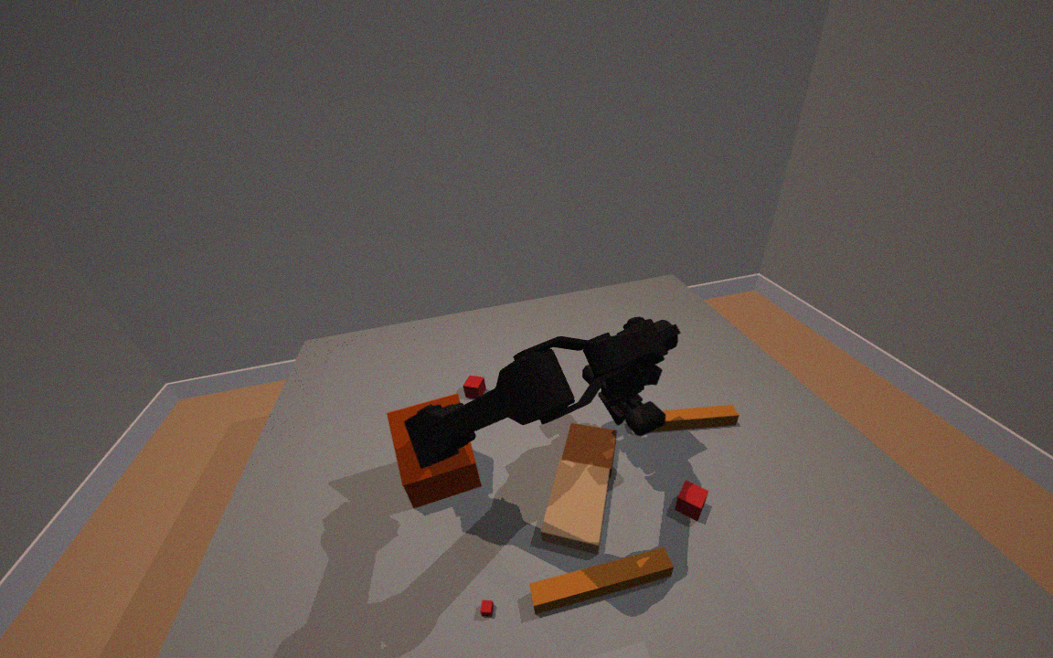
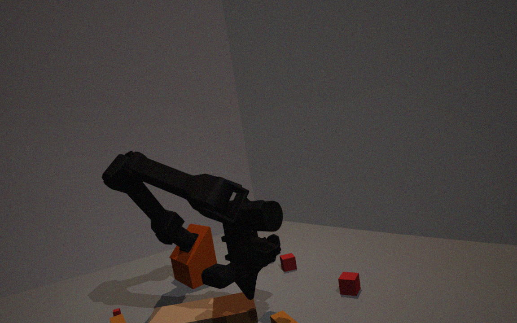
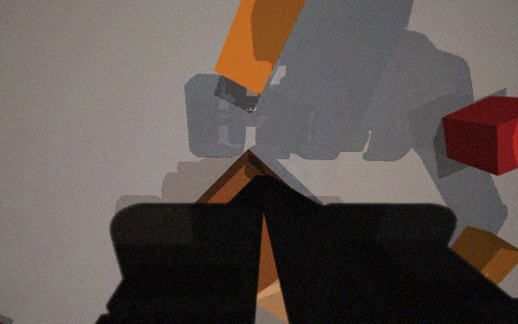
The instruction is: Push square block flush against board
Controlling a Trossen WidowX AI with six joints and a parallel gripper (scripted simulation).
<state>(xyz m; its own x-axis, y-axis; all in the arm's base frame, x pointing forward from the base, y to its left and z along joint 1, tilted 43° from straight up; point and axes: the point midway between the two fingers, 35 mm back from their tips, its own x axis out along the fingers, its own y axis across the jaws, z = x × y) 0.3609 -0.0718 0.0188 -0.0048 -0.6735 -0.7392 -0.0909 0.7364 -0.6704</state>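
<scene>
The tan board (image 1: 575, 507) (image 2: 180, 312) lies flat in the middle of the table. The darker brown square block (image 1: 591, 446) (image 2: 232, 305) (image 3: 234, 182) lies at the board's far end, its side against that end and its long edges in line with the board's. My black gripper (image 1: 632, 419) (image 2: 249, 294) (image 3: 263, 182) is shut and empty. It points down at the block's far right corner, very close to it. I cannot tell whether it touches. In the wrist view a strip of the block and a bit of the board (image 3: 270, 306) show between the fingers.
An orange bar (image 1: 697, 417) (image 3: 259, 40) lies just right of the gripper. A second orange bar (image 1: 600, 579) lies before the board. Red cubes (image 1: 691, 499) (image 2: 349, 283) (image 3: 497, 132) lie around, one (image 1: 473, 385) (image 2: 288, 261) behind the arm. The arm stands on an orange-red base block (image 2: 194, 257).
</scene>
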